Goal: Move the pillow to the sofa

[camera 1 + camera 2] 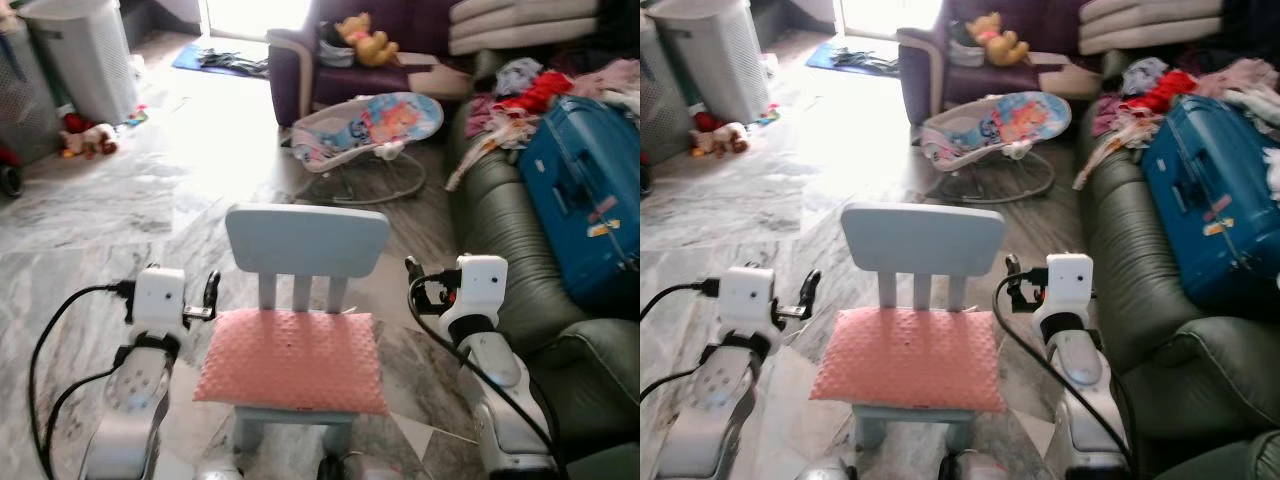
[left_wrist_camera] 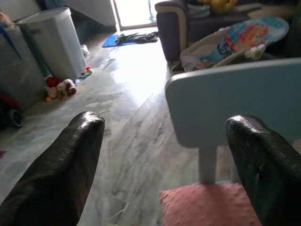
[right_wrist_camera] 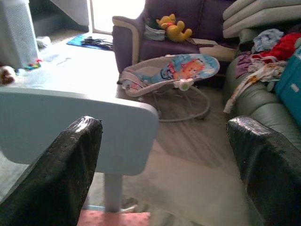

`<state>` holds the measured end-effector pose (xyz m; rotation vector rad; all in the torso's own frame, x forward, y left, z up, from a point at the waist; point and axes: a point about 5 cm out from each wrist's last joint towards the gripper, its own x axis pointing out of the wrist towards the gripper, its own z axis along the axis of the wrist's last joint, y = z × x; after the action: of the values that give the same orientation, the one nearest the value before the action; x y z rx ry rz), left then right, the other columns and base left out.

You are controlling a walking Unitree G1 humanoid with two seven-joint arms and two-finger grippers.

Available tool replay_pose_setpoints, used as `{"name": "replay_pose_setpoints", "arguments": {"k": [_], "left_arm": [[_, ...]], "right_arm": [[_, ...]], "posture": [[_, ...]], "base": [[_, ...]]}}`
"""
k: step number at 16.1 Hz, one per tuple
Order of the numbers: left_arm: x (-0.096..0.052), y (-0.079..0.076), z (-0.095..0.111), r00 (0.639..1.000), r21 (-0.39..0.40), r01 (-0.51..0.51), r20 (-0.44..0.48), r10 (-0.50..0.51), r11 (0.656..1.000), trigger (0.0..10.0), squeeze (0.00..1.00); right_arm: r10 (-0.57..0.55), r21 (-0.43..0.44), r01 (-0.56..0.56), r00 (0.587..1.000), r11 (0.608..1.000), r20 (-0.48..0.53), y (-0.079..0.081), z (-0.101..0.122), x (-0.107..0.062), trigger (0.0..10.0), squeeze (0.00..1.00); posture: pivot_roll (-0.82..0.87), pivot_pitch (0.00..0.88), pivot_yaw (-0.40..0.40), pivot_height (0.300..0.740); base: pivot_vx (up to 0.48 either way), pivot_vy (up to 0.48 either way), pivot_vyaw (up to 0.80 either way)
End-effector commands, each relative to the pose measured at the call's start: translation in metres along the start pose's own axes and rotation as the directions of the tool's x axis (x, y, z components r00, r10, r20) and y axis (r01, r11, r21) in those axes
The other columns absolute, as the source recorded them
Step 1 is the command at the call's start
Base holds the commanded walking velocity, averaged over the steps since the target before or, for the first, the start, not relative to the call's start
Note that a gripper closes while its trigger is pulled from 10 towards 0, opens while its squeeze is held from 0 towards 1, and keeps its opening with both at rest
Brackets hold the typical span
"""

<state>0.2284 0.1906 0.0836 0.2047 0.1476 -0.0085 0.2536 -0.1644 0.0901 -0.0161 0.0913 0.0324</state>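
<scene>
A pink pillow [image 1: 292, 360] lies flat on the seat of a small light-blue child's chair [image 1: 306, 240] right in front of me. My left gripper [image 1: 212, 287] hovers open just beside the pillow's left edge. In the left wrist view its two fingers [image 2: 56, 174] are spread wide, with the pillow's corner [image 2: 207, 205] between them. My right gripper [image 1: 412, 270] stands open to the right of the chair's backrest, apart from the pillow. The dark green sofa [image 1: 510, 250] runs along the right side.
A blue suitcase [image 1: 585, 200] and a heap of clothes [image 1: 540, 90] cover the sofa's far part. A baby bouncer [image 1: 370, 125] stands beyond the chair, before a purple armchair [image 1: 300, 65] holding a yellow teddy [image 1: 365, 40]. Laundry bins [image 1: 85, 55] stand far left.
</scene>
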Motion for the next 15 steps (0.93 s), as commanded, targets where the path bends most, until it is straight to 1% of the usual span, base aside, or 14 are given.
{"name": "replay_pose_setpoints", "arguments": {"k": [1, 2, 3, 4, 6, 7, 8, 11, 13, 15], "left_arm": [[-0.002, 0.001, 0.007, 0.999, 0.033, 0.005, 0.038, -0.007, 0.999, 10.0, 0.0], [-0.001, 0.004, 0.004, 0.998, 0.106, -0.052, 0.026, 0.05, 0.993, 10.0, 0.0], [-0.001, 0.005, 0.004, 0.998, 0.153, -0.054, 0.032, 0.049, 0.987, 10.0, 0.0], [-0.002, 0.004, 0.006, 0.998, 0.128, -0.052, 0.035, 0.048, 0.99, 10.0, 0.0], [-0.004, 0.0, 0.006, 0.998, 0.107, -0.048, 0.04, 0.044, 0.993, 10.0, 0.0], [-0.005, -0.003, 0.005, 0.999, 0.092, -0.033, 0.042, 0.029, 0.995, 10.0, 0.0], [-0.005, -0.004, 0.006, 0.999, 0.09, -0.03, 0.045, 0.026, 0.995, 10.0, 0.0], [-0.002, -0.004, 0.007, 0.998, 0.092, -0.037, 0.05, 0.032, 0.995, 10.0, 0.0], [-0.002, -0.005, 0.008, 0.998, 0.094, -0.036, 0.056, 0.031, 0.995, 10.0, 0.0], [-0.002, -0.001, 0.007, 0.996, 0.121, -0.068, 0.057, 0.062, 0.99, 10.0, 0.0]], "right_arm": [[-0.047, 0.002, 0.047, 0.999, 0.999, 0.011, -0.007, 0.003, -0.003, 10.0, 0.0], [-0.077, 0.012, 0.077, 0.997, 0.997, -0.003, -0.014, 0.001, -0.005, 10.0, 0.0], [-0.095, -0.01, 0.095, 0.995, 0.995, 0.002, -0.019, 0.001, -0.006, 10.0, 0.0], [-0.106, 0.0, 0.106, 0.994, 0.994, 0.012, -0.024, 0.002, -0.006, 10.0, 0.0], [-0.113, 0.007, 0.113, 0.994, 0.994, 0.0, -0.024, 0.0, -0.006, 10.0, 0.0], [-0.101, 0.019, 0.101, 0.995, 0.995, -0.013, -0.022, -0.001, -0.006, 10.0, 0.0], [-0.098, 0.023, 0.098, 0.995, 0.995, -0.021, -0.021, -0.002, -0.007, 10.0, 0.0], [-0.099, 0.032, 0.1, 0.995, 0.994, -0.029, -0.022, -0.004, -0.006, 10.0, 0.0], [-0.095, 0.035, 0.096, 0.995, 0.995, -0.028, -0.021, -0.004, -0.006, 10.0, 0.0], [-0.085, 0.038, 0.086, 0.996, 0.996, -0.026, -0.021, -0.004, -0.006, 10.0, 0.0]], "posture": [[0.03, 0.0, -0.05, 0.74], [0.03, 0.0, -0.054, 0.74], [0.03, 0.0, -0.056, 0.74], [0.04, 0.0, -0.06, 0.74], [0.04, 0.0, -0.061, 0.74], [0.04, 0.0, -0.065, 0.74], [0.04, 0.0, -0.067, 0.74], [0.04, 0.0, -0.066, 0.74], [0.04, 0.0, -0.066, 0.74], [0.03, 0.0, -0.066, 0.74]], "base": [[0.0, 0.0, 0.0], [0.0, 0.0, 0.0], [0.0, 0.0, 0.0], [0.0, 0.0, 0.0], [0.0, 0.0, 0.0], [0.0, 0.0, 0.0], [0.0, 0.0, 0.0], [0.0, 0.0, -0.8], [0.0, 0.0, 0.0], [0.0, 0.0, 0.0]]}}
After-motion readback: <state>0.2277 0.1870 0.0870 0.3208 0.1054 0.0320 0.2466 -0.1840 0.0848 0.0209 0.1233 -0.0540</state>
